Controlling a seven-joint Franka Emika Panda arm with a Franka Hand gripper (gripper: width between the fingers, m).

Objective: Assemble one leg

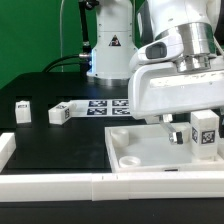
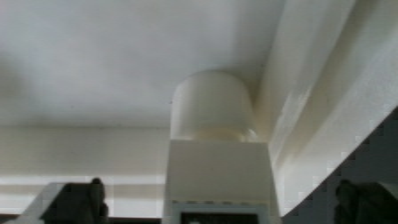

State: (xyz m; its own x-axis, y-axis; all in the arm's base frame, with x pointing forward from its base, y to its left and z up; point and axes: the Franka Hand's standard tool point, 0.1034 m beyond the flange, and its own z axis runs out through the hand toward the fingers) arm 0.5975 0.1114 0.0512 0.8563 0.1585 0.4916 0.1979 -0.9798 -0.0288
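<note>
A white leg (image 1: 205,130) with a black-and-white tag stands upright at the right end of the large white tray-like panel (image 1: 140,150). My gripper (image 1: 193,134) is down around it. In the wrist view the leg (image 2: 221,120) runs between my dark fingers (image 2: 79,202), its square end on the panel's round corner socket. A light gap shows on both sides between fingers and leg, so the gripper (image 2: 222,206) is open and not clamping it. Two more legs (image 1: 22,107) (image 1: 61,113) lie on the black table at the exterior view's left.
The marker board (image 1: 108,104) lies behind the panel near the arm's base. A low white border (image 1: 100,186) runs along the table's front, with a raised piece (image 1: 5,150) at the exterior view's left. A green wall stands behind.
</note>
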